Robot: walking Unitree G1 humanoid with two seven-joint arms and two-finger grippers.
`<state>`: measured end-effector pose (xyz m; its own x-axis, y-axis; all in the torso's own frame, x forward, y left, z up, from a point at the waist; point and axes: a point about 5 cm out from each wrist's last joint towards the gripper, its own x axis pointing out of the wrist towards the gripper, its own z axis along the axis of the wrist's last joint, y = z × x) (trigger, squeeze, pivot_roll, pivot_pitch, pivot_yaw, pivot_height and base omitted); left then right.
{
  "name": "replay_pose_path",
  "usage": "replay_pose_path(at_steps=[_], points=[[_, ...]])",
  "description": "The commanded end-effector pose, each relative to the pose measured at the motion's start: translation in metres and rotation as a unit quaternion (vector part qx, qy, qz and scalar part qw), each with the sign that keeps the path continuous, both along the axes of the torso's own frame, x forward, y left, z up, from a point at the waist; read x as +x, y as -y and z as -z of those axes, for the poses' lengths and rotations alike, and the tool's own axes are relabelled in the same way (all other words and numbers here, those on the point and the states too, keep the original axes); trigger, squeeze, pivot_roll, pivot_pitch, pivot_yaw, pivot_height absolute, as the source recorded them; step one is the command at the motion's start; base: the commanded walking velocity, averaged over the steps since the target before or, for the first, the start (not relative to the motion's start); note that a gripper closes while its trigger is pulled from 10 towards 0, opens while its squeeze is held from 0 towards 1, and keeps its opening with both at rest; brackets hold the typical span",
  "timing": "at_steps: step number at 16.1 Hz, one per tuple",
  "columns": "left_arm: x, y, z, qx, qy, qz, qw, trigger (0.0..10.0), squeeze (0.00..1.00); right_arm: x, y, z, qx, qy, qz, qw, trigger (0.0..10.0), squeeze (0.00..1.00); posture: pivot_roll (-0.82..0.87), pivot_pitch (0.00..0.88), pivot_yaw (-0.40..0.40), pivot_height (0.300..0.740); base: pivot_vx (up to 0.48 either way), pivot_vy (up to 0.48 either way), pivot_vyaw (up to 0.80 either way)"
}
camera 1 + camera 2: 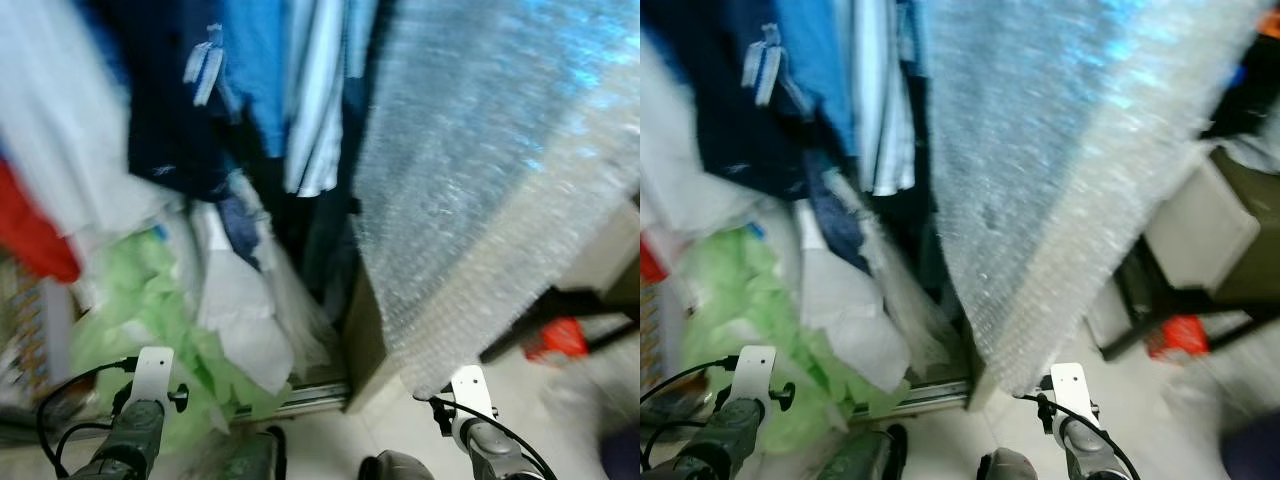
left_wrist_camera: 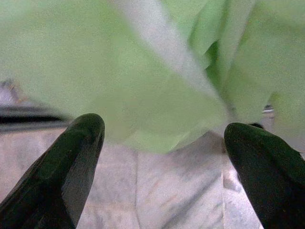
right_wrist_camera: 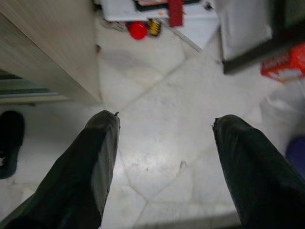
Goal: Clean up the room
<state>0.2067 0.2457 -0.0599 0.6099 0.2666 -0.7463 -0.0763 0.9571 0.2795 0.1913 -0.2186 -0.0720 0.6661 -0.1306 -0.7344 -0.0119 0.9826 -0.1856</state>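
The head views are blurred, so small details are not sure. In front of the robot there is an open wardrobe w/ hanging clothes [image 1: 250, 90]: dark navy, blue, and blue-white striped pieces. Beside and below them hang more clothes: a light green cloth [image 1: 150, 310] low on the robot's left side, w/ a white cloth [image 1: 240, 320] hanging partly over it, and something red [image 1: 30, 235] at the far left. A metal sliding rail [image 1: 315, 395] runs along the bottom of the wardrobe, just behind the clothes.

On the right side a big sheet of bubble wrap [image 1: 480, 180] covers a wooden cabinet [image 3: 47, 43] and hangs down its side. A red object [image 1: 555, 340] sits on the pale stone floor [image 3: 162, 143] further right, near a dark frame.

The left gripper [image 2: 159, 157] is low, just before the green cloth, its jaws wide apart, holding nothing. The right gripper [image 3: 164, 162] points at the bare floor beside the cabinet corner, jaws also apart and empty. A black slipper [image 3: 9, 143] lies near it.
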Motion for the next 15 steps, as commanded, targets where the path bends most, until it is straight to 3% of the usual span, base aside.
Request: replay_pose_path(at_steps=[1,9,15], points=[[-0.0045,-0.0025,0.002,0.005,-0.01,-0.005,1.0,10.0,0.0,-0.0047,0.0028,0.0026,-0.005,-0.019,-0.004,1.0,10.0,0.0,-0.03,0.093,0.005,0.74,0.0,0.0,0.79],[-0.0113,-0.0053,0.0049,0.001,-0.018,-0.016,1.0,10.0,0.0,-0.005,0.0032,0.0036,-0.011,-0.04,-0.02,0.999,10.0,0.0,-0.03,0.092,0.001,0.74,0.0,0.0,0.78],[-0.0138,-0.0009,0.0076,-0.015,-0.019,-0.024,0.999,10.0,0.0,-0.005,0.0042,0.0037,-0.016,-0.049,-0.029,0.998,10.0,0.0,-0.03,0.091,-0.005,0.74,0.0,0.0,0.0]])
